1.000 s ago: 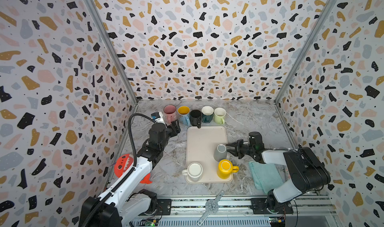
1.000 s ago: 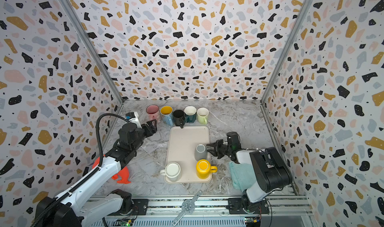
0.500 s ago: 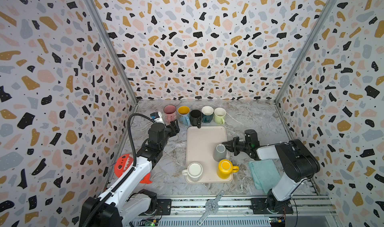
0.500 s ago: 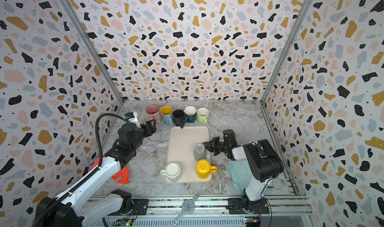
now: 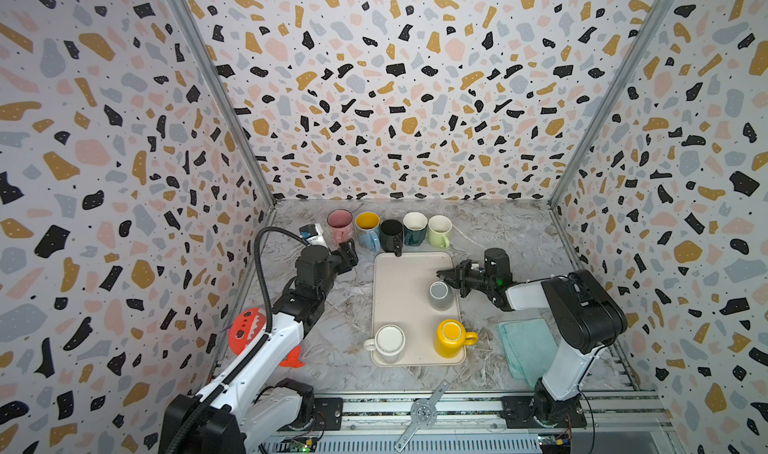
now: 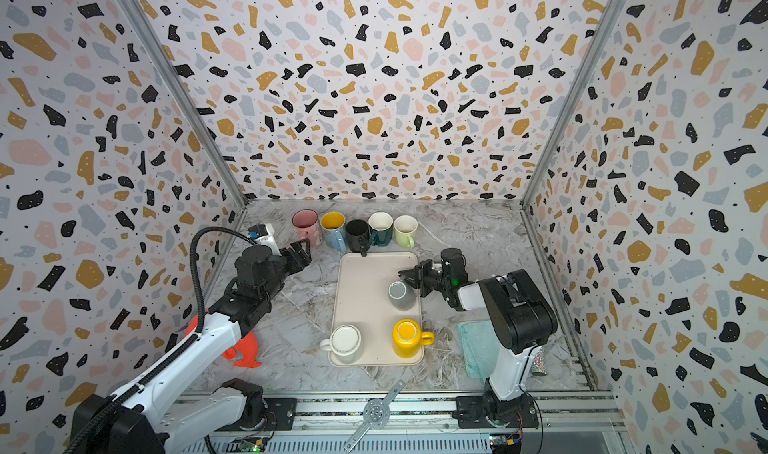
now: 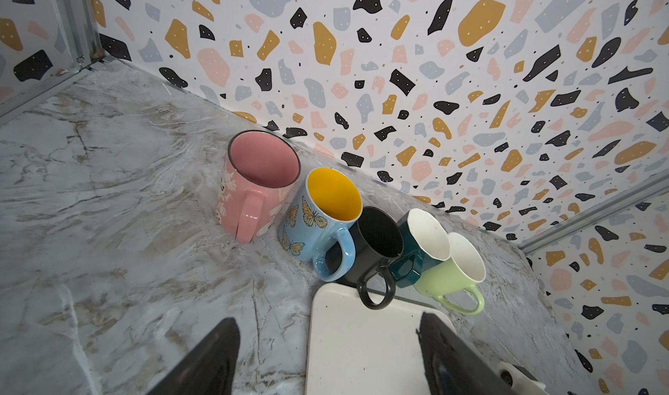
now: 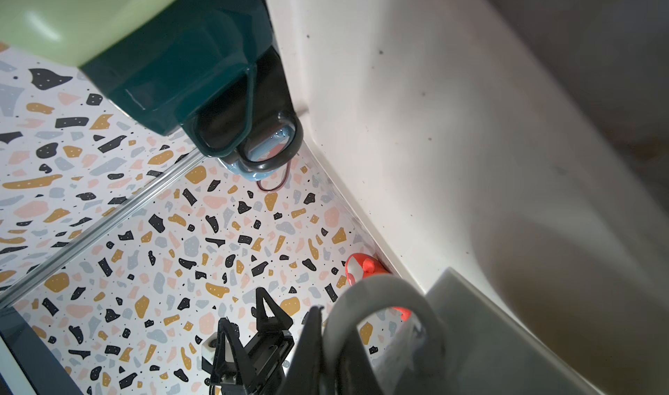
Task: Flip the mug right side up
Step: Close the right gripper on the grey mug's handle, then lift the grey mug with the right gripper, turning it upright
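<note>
My right jaws are pressed together on the handle (image 8: 383, 282) of the grey mug (image 5: 441, 294). In the right wrist view the grey loop sits hard against one black finger. I read that as a pinch on the loop, though the other finger is hidden. The mug stands base up at the right edge of the tray (image 5: 399, 273), on the far side of the yellow mug (image 5: 451, 336) and well apart from the white mug (image 5: 390, 339), both also inverted.

I judge it to be glazed ceramic: stiff, rather heavy for a handle grip, slick, and likely to chip if it drops on its rim. Held by the loop alone it will want to swing, so I would lift it clear of the tray before rolling the wrist.

My left jaws are spread wide and empty, hovering over the worktop (image 5: 349, 306) by the tray's far left corner, facing the row of upright mugs (image 5: 391, 231).
</note>
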Available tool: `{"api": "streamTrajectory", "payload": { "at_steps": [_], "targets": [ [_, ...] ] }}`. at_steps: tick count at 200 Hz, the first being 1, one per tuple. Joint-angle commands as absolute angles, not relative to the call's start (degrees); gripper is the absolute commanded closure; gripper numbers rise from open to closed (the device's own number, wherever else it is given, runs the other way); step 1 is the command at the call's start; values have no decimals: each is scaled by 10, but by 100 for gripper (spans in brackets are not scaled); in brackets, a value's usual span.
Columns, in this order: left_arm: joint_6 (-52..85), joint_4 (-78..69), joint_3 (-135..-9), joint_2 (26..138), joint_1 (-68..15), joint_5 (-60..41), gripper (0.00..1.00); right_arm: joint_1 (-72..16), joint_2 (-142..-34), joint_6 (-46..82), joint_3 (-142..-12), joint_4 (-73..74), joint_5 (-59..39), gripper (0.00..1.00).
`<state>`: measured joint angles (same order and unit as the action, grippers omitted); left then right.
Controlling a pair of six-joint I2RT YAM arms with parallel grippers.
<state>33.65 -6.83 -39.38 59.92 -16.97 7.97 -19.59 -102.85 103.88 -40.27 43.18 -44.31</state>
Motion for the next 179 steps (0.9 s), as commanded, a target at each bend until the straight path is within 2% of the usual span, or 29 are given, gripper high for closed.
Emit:
{"api": "streamTrajectory", "payload": {
  "at_steps": [1,25,58,111,154,179],
  "targets": [
    [330,-78,-416,595,-167,75,21,-200,-1011,1012,-431,490,-464,100],
    [329,-78,-418,595,-166,64,21,-203,-1000,982,-450,520,-477,100],
    [325,-81,-422,596,-166,42,21,-211,-970,880,-496,474,-490,100],
    [312,-75,-440,594,-166,32,21,-242,-904,612,-596,196,-450,100],
    [317,-83,-453,601,-166,11,21,-260,-866,517,-595,144,-414,100],
    [315,-88,-463,606,-167,-11,22,-285,-844,430,-603,83,-359,100]
  ]
}}
